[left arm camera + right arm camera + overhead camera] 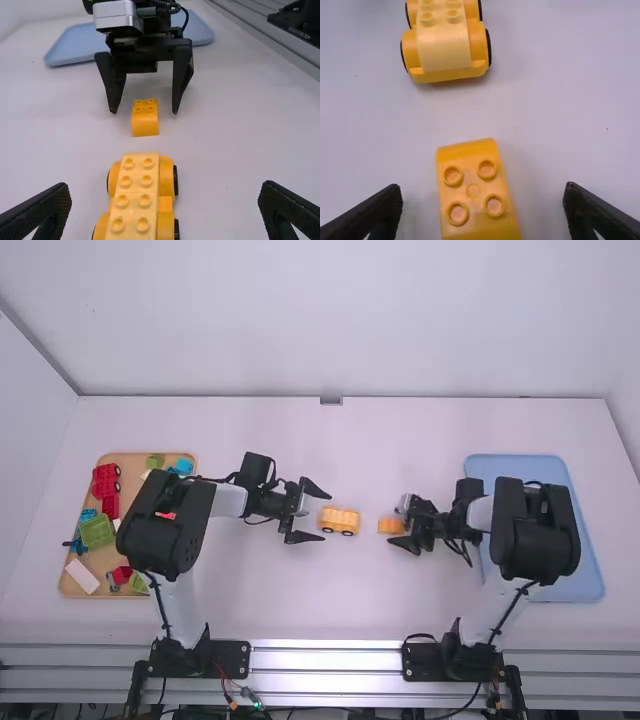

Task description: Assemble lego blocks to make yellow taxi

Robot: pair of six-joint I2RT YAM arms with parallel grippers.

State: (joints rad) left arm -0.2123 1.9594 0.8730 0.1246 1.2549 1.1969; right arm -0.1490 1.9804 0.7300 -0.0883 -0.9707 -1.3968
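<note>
My left gripper (pixel 308 512) is open just left of the yellow wheeled car base (pixel 340 520); in the left wrist view the base (pixel 134 200) lies between and beyond the open fingers of that gripper (pixel 165 207). A small orange-yellow block (pixel 391 526) rests on the table a short way right of the base. Around that block my right gripper (pixel 402 524) stands open. The right wrist view shows the block (pixel 476 192), studs up, between the parted fingers of this gripper (pixel 482 200), touching neither.
On the left stands a wooden tray (pixel 75 585) of red, green and blue toy parts. A blue tray (pixel 585 575) lies under and beside the right arm.
</note>
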